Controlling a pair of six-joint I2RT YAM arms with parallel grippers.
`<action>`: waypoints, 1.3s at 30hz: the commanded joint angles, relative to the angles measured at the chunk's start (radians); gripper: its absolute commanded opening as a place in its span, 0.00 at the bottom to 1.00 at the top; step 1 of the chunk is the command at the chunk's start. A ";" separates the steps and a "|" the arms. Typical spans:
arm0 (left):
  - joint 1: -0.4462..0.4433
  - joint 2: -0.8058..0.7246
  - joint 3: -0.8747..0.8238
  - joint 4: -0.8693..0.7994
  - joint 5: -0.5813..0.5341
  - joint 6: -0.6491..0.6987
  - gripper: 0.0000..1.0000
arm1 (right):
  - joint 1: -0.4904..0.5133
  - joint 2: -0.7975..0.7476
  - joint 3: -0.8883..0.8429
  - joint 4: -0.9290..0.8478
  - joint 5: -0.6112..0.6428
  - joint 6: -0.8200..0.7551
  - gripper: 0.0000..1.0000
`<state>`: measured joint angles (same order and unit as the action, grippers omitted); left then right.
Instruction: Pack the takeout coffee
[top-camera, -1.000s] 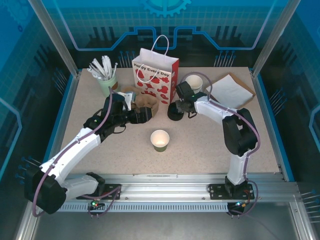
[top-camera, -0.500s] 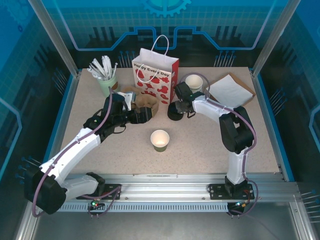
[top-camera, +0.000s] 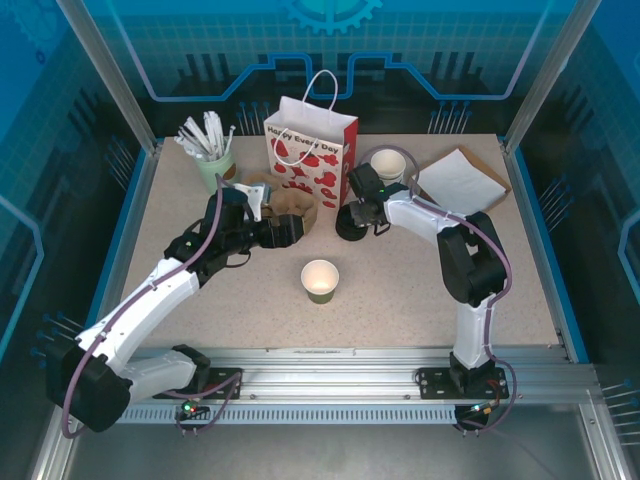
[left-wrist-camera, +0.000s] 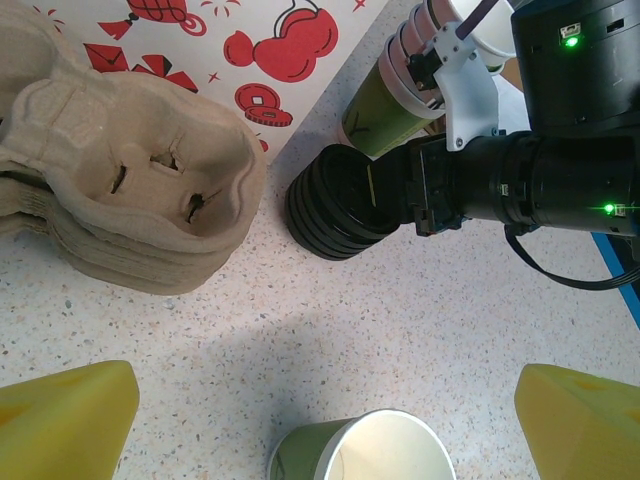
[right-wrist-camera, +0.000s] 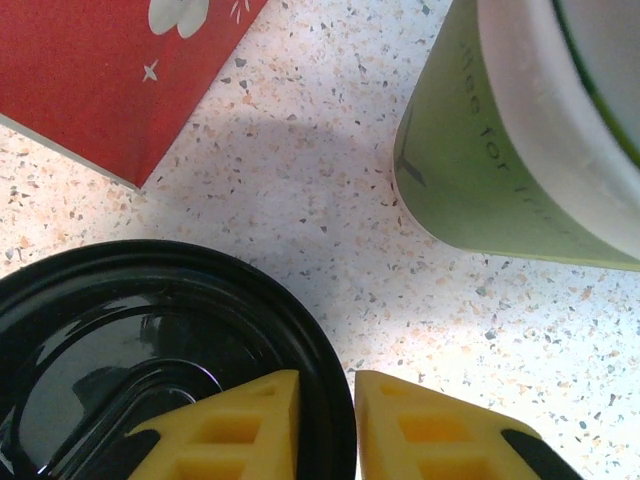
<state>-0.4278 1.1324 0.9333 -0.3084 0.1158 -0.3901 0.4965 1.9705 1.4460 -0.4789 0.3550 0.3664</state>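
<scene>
The cup (top-camera: 320, 280), smooth green paper with a cream inside, stands uncovered at mid-frame on the speckled table (top-camera: 400, 300). The right wrist view shows the right gripper (right-wrist-camera: 328, 425) closing on the rim of the glossy black lid (right-wrist-camera: 120, 340). The left wrist view shows the left gripper (left-wrist-camera: 328, 390) spread wide, the cup between its fingers, with moulded pulp trays (left-wrist-camera: 130, 190) at upper left.

Glossy black plastic lid (right-wrist-camera: 150, 330), matt green paper cup (top-camera: 320, 279), rough moulded-pulp trays (left-wrist-camera: 130, 190), smooth speckled tabletop (left-wrist-camera: 400, 330)

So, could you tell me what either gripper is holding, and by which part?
The right gripper holds nothing yet, closing on the topmost black lid's rim; the left gripper is open, holding nothing.
</scene>
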 joint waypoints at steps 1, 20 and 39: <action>-0.007 -0.010 -0.014 0.017 -0.014 0.018 0.98 | -0.009 0.001 0.018 -0.006 -0.015 0.014 0.22; -0.008 -0.009 -0.025 0.029 -0.019 0.019 0.98 | -0.009 -0.143 -0.039 0.003 -0.040 0.023 0.16; -0.009 -0.105 -0.096 0.630 0.153 -0.525 0.96 | -0.044 -0.707 -0.387 0.496 -0.553 0.564 0.14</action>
<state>-0.4286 1.0466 0.8387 0.1173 0.2165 -0.7708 0.4553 1.2942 1.1065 -0.1604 -0.0704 0.7387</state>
